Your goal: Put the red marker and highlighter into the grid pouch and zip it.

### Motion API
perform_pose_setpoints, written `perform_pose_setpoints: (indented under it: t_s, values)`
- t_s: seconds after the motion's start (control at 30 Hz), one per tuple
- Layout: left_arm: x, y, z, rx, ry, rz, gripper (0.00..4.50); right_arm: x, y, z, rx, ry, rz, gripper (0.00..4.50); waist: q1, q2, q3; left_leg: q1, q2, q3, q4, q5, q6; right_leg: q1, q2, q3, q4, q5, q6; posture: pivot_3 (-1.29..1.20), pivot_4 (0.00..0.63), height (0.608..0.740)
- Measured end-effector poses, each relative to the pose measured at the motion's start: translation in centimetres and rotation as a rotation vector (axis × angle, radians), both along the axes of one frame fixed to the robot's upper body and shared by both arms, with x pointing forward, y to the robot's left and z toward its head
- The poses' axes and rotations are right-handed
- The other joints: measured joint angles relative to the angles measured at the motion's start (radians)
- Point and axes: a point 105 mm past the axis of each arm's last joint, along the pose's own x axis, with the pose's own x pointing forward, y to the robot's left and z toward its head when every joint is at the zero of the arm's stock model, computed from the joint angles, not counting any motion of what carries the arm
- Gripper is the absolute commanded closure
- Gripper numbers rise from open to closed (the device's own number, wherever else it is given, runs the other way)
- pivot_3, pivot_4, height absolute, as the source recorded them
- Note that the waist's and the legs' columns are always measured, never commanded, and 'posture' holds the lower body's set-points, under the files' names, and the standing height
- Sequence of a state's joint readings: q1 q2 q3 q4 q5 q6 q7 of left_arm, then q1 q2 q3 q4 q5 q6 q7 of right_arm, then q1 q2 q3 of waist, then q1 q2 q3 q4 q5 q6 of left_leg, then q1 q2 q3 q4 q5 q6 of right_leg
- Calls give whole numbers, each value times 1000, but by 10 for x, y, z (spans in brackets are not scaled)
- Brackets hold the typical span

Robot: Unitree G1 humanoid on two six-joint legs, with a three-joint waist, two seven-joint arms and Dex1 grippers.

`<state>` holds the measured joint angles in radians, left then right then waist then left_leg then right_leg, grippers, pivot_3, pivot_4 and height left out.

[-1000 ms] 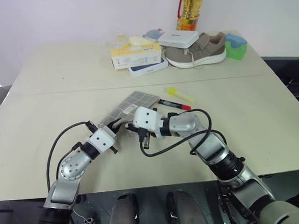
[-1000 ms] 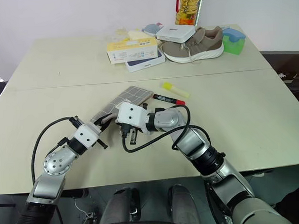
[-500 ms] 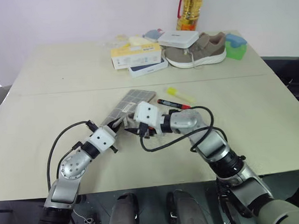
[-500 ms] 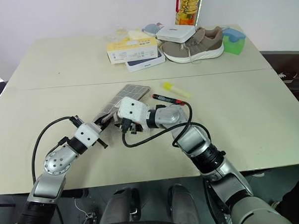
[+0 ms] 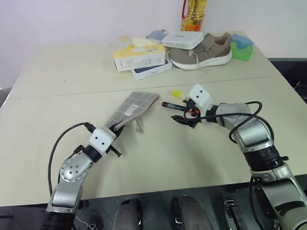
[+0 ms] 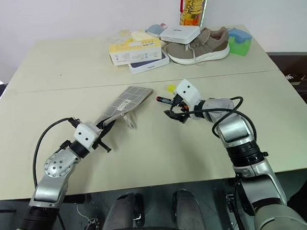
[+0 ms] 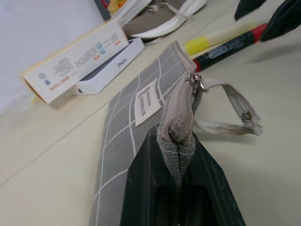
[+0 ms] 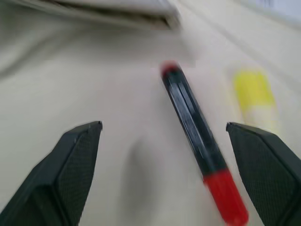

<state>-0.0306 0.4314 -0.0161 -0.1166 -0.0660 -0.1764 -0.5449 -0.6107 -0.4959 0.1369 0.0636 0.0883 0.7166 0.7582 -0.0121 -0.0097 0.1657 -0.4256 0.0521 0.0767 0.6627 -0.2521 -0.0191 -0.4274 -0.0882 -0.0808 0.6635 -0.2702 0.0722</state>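
I have the left end effector [image 7: 176,165] pinched shut on the near end of the grid pouch [image 5: 134,106], gripping the fabric at the zipper seam. The rest of the pouch stretches away from it across the desk [image 5: 66,98], its far part lying flat. The pouch is soft grey cloth with thin white grid lines, a small white label [image 7: 147,100] on its face, and a zipper pull [image 7: 198,84] with a limp strap [image 7: 235,106] trailing beside the seam. I judge it light and floppy: it will sag and fold wherever I am not holding it, so the mouth needs holding open by the edge.

My right end effector [image 8: 174,174] stands wide open and holds nothing. Right ahead of it, between the spread fingers in the wrist view, lies the red marker [image 8: 197,141], a slim black barrel with a red cap and a red tip at the far end. Just beyond and beside it lies the highlighter [image 8: 254,96], short, chunky, pale yellow with a brighter yellow cap.

The marker looks stiff, light and smooth, so I expect it to roll or slip if I catch it off-centre. I would close across the middle of the black barrel, fingers square to its length, low against the desk. The highlighter is thicker and should sit more securely, again taken mid-body.
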Motion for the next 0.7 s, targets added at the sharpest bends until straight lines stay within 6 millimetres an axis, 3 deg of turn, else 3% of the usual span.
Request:
perform_pose_setpoints:
  t_s: [0.17,0.2,0.27,0.47,0.7]
  values:
    - [-2,-1,-4,-22,38,-23,4500,7,-5,-11,29,57,-36,124,0,0,0,0,0,0,0,0,0,0,0,0,0,0,0,0,150,724]
    - [-2,-1,-4,-22,42,-26,4500,7,-6,-13,31,66,-41,357,0,0,0,0,0,0,0,0,0,0,0,0,0,0,0,0,150,724]
    - [-3,-1,-7,-22,57,-26,4500,9,-8,-17,34,80,-52,936,0,0,0,0,0,0,0,0,0,0,0,0,0,0,0,0,150,724]
    - [-4,0,-9,-22,65,-24,4500,11,-9,-17,33,71,-62,4077,0,0,0,0,0,0,0,0,0,0,0,0,0,0,0,0,150,724]
    - [3,5,9,-92,18,-14,4500,1,-19,6,-30,-74,-28,4187,5,0,0,0,0,0,0,0,0,0,0,0,0,0,0,0,150,724]
